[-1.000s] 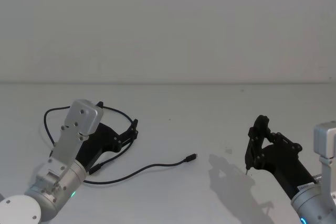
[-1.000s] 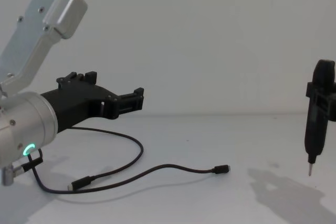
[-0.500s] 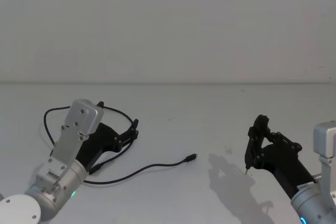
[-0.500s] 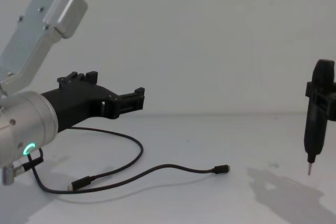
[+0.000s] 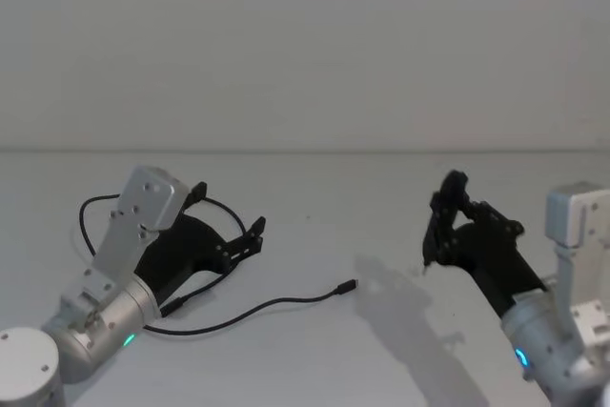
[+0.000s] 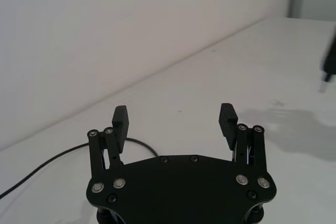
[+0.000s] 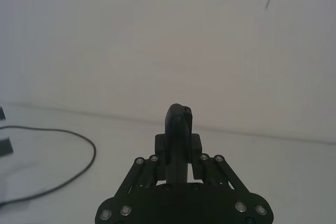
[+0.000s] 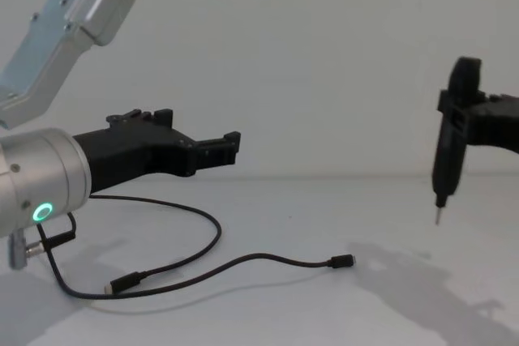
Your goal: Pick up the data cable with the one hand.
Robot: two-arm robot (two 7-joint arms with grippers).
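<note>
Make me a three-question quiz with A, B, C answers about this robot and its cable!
1. Where is the data cable? A on the table B in a box C on the floor
2. What colour is it? A red B black C white
3. The left gripper's fingers are: A open B shut on the cable C shut on a cup
Answers: 1 A, it lies loose below the left gripper. 2 B, black all along. 3 A, a wide gap parts them; the right gripper grips a pin-tipped tool.
</note>
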